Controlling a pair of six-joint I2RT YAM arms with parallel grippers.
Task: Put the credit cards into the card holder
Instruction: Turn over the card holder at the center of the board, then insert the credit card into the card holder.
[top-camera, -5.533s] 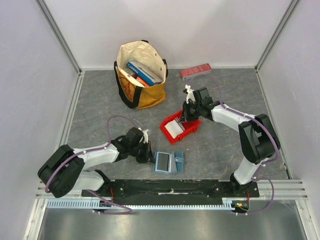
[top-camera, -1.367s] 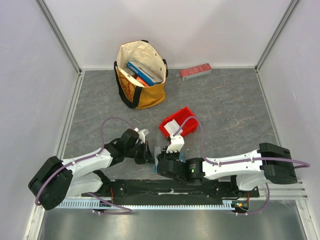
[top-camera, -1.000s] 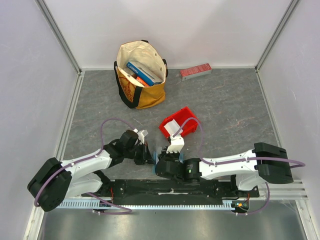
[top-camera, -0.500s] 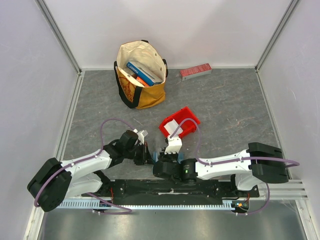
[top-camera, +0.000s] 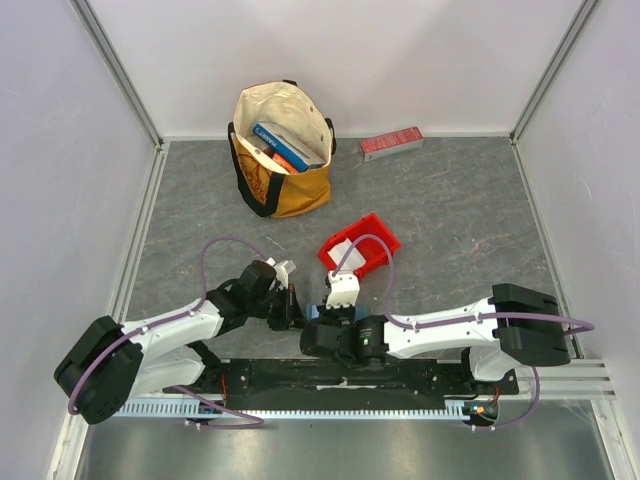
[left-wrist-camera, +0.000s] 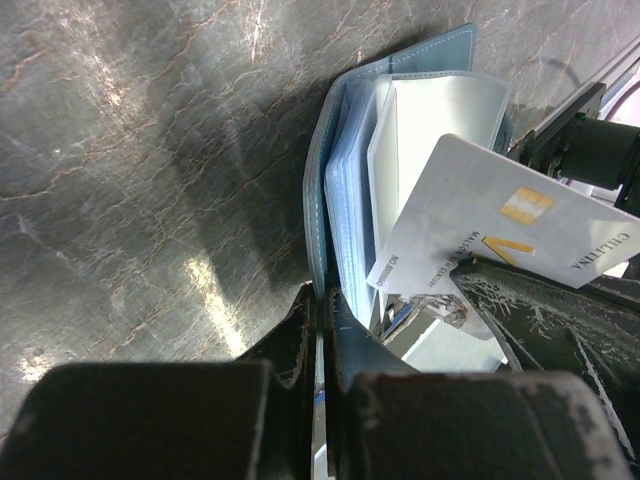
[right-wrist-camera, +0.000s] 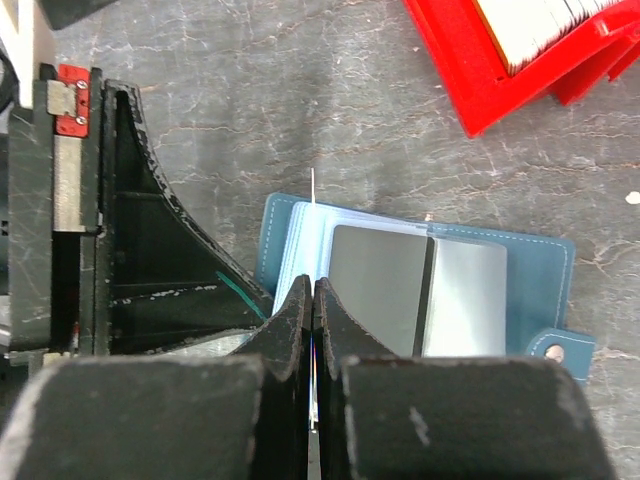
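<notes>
Bringing a credit card (left-wrist-camera: 500, 235) to the card holder (right-wrist-camera: 400, 290)
Pinching it edge-on in the closed right gripper (right-wrist-camera: 313, 292), moved across from the red bin (right-wrist-camera: 465, 80) beyond the card holder and now poised right over its open sleeves, not yet slotted. Clamping the card holder's cover with the left gripper (left-wrist-camera: 322, 300), shut on it, steadying it on the surface (top-camera: 470, 200).

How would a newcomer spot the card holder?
From the tote bag come toward the arms, past the red bin. The card holder lies open there, pinched by the left gripper: flat, teal-blue, with clear sleeves and a snap tab, where the bin is red and walled.
</notes>
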